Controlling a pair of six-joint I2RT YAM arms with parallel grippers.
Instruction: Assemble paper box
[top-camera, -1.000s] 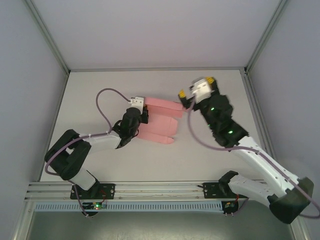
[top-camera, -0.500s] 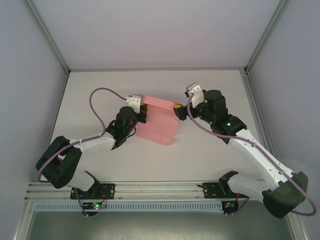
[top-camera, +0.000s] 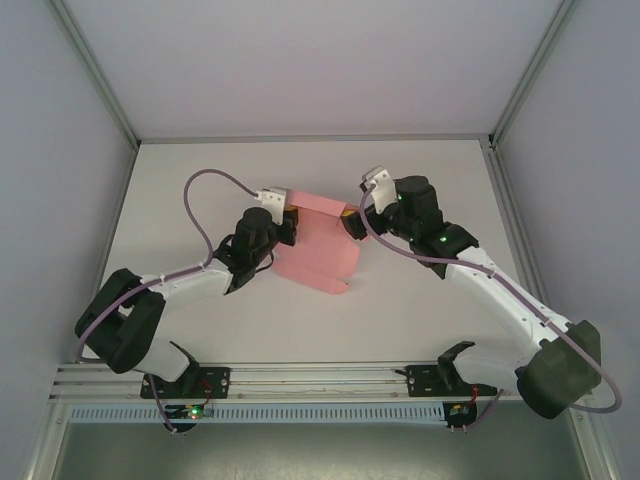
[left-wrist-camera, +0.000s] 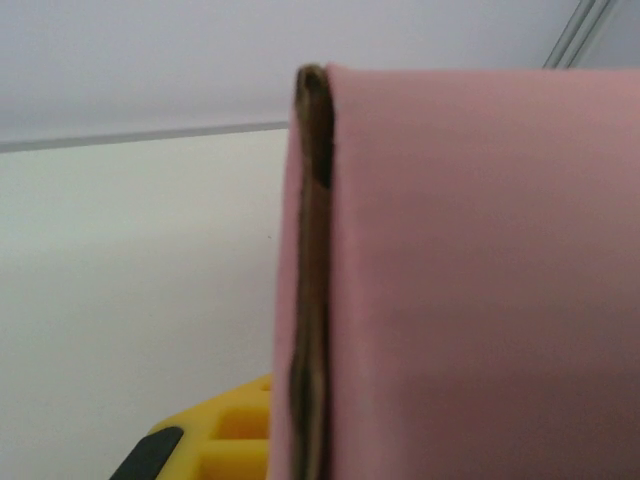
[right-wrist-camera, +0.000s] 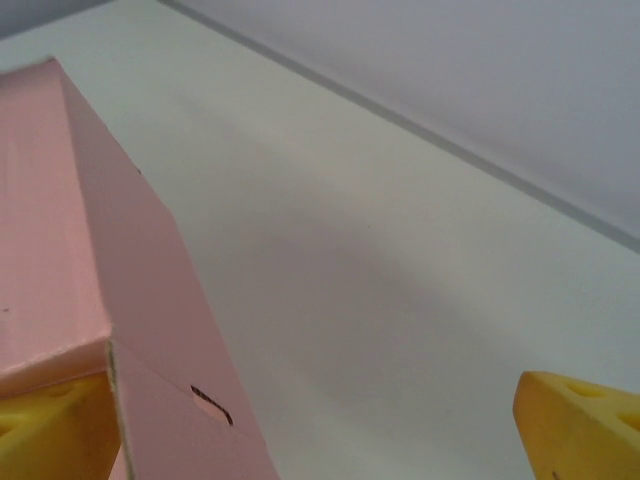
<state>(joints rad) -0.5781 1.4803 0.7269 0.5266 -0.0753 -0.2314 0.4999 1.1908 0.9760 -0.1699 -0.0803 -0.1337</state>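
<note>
The left gripper (top-camera: 287, 225) is pinching the box's (top-camera: 322, 250) left edge; the right gripper (top-camera: 351, 222) is sitting spread wide, one finger (right-wrist-camera: 45, 432) touching it.

A white table (top-camera: 200, 160) sits between grey walls (top-camera: 300, 60) and 2 metal corner posts (top-camera: 95, 75).

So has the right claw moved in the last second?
Yes: right claw went left, away from the table's back edge, to the thin pink card box's right end.

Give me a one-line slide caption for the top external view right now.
Left hand pinches the paper box by its left edge; the open right hand is at its right end.
</note>
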